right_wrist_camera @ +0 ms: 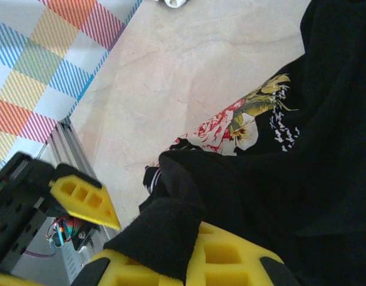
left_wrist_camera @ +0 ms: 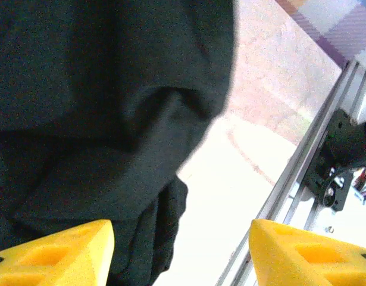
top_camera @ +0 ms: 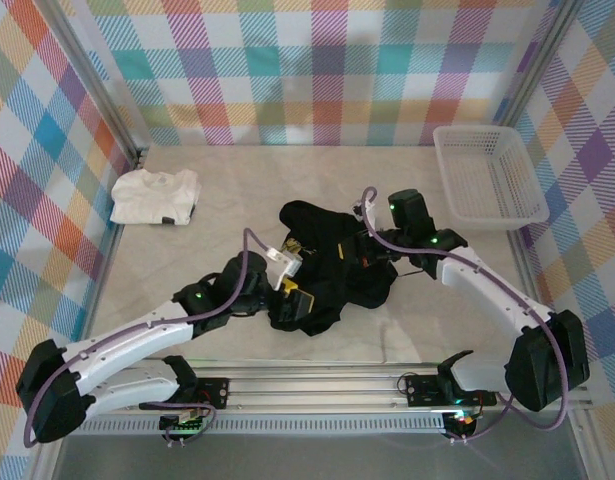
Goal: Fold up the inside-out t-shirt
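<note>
Softly crumpled, the black t-shirt [top_camera: 332, 295] lies bunched.

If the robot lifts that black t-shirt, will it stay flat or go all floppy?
Probably floppy: the black t-shirt lies crumpled in soft folds, so it would likely sag and droop. It looks like thin cloth, so probably light, and unlikely to roll.

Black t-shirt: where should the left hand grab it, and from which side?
Grab the bunched edge on the near-left side of the black t-shirt. It sticks out over the table, between the fingers of the open left hand, so it is probably best to come in from the left, low along the table. The right hand pinches the other side.
</note>
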### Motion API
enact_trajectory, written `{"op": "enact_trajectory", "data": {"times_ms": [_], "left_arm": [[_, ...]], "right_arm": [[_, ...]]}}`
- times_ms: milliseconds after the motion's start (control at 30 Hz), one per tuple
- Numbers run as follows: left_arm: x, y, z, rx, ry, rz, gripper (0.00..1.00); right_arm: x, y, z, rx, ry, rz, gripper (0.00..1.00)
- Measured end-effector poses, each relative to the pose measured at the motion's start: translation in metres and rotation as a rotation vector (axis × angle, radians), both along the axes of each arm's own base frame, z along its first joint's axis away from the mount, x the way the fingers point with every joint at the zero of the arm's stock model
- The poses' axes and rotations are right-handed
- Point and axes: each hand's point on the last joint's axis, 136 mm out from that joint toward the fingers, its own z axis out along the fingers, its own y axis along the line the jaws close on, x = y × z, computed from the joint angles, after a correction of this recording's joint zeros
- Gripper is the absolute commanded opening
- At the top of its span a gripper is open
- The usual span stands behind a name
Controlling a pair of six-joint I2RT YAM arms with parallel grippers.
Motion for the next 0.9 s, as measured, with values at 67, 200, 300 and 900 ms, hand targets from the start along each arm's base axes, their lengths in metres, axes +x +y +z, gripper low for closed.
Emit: {"op": "enact_trajectory", "data": {"times_ms": [67,200,300,900], "left_arm": [[-0.005,-0.010,0.002,0.026,-0.082,-0.052,0.60],[-0.008,-0.024,0.011,0.061,-0.300,-0.181,0.60],[-0.007,-0.032,0.014,0.089,-0.476,-0.273,0.61],[0.033,-0.059,-0.022,0.417,-0.996,-0.513,0.67]], "right_arm": [[0.002,-0.001,-0.004,0.004,0.032,-0.010,0.00],[0.008,0.001,-0.010,0.024,0.098,-0.014,0.00],[0.014,0.002,-0.009,0.057,0.146,-0.020,0.00],[0.024,0.019,-0.001,0.208,0.336,0.019,0.00]]}}
